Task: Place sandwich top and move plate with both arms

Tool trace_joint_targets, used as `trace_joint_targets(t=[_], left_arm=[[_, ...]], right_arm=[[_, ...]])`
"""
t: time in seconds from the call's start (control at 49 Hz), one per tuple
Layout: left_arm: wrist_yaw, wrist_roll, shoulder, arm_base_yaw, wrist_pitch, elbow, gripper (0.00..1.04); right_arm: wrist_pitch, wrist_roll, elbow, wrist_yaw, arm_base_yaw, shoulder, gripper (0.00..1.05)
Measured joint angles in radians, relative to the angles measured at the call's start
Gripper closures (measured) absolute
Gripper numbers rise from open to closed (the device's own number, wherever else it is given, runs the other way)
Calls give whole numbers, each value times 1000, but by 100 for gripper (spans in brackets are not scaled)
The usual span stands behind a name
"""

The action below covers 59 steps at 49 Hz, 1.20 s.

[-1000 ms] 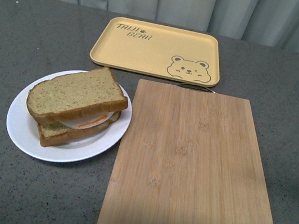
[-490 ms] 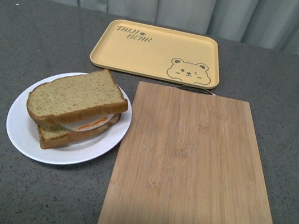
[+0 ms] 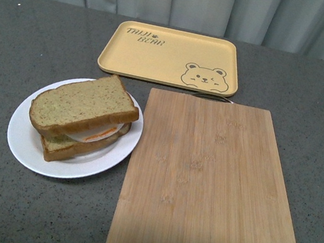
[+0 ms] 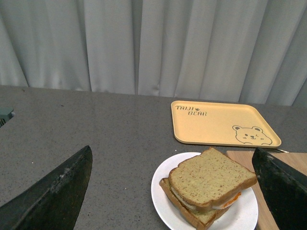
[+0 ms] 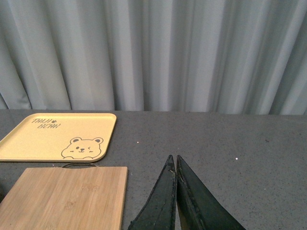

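Note:
The sandwich top [image 3: 82,104], a brown speckled bread slice, lies on the lower slice with egg showing between them, all on the white plate [image 3: 25,137] at the table's left. The left wrist view shows the same sandwich top [image 4: 208,176] and plate [image 4: 162,191] between and beyond the wide-apart black fingers of my open left gripper [image 4: 175,184], which touches neither. My right gripper [image 5: 173,161] is shut with nothing in it, above bare grey table to the right of the board. No arm shows in the front view.
A wooden cutting board [image 3: 207,184] lies right of the plate, almost touching its rim. A yellow bear tray [image 3: 169,55] sits behind both. Grey curtains close the far edge of the table.

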Motion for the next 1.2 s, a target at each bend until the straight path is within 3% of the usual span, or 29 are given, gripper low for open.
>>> trace_joint_targets(t=[0.796,0.918,1.163,1.204], left_arm=[[0,0,0,0,0,0,7],[0,0,0,0,0,0,7],[0,0,0,0,0,0,7],[0,0,0,0,0,0,7]], right_arm=[[-326,0,0,-3,0,-335,104],[-491,0,0,-3,0,-467,104],[-502,0,0,-3,0,-505,104],[-502,-2,0,-3,0,-505,95]])
